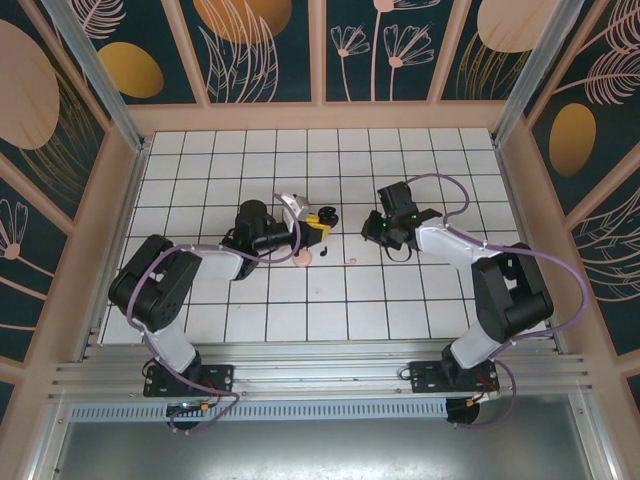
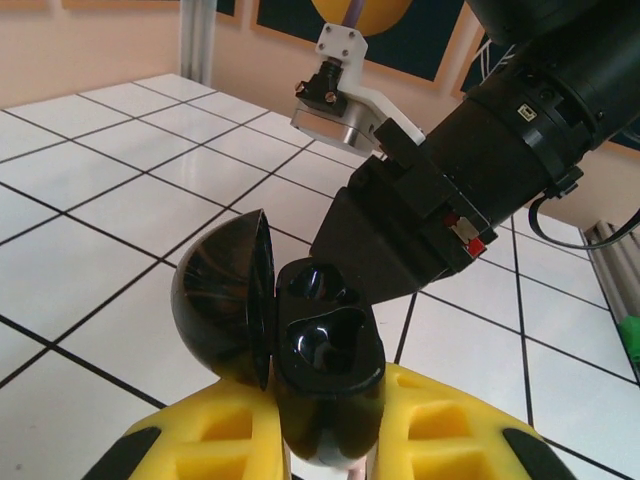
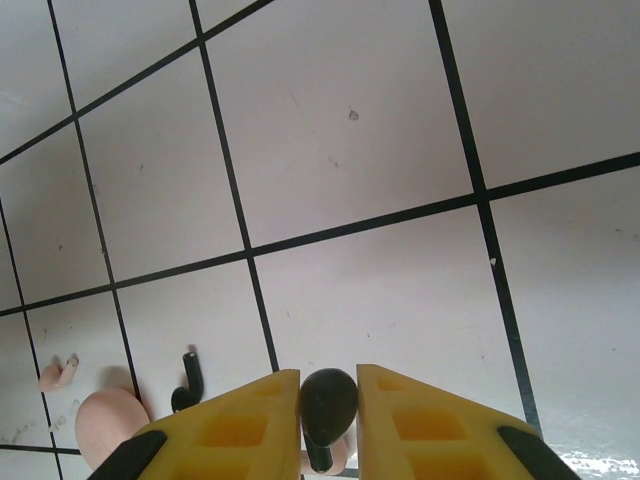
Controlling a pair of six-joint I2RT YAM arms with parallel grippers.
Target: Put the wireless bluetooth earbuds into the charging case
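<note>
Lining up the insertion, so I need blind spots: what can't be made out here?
Right wrist: pink piece mostly hidden behind held black earbud and right end effector.
Left wrist: black case, base hidden by left end effector.
Top external: loose black earbud too small to judge orientation.

Open case (image 2: 325, 370): glossy black. Floor (image 2: 100, 210) under it: white tiles, black grid. Held earbud (image 3: 328, 400): black. Loose earbud (image 3: 55, 375): black.

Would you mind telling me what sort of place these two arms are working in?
Probably a purpose-built robot test booth rather than a home: a white tiled tabletop boxed in by leaf-patterned wall panels, with aluminium frame rails carrying the arm bases.
</note>
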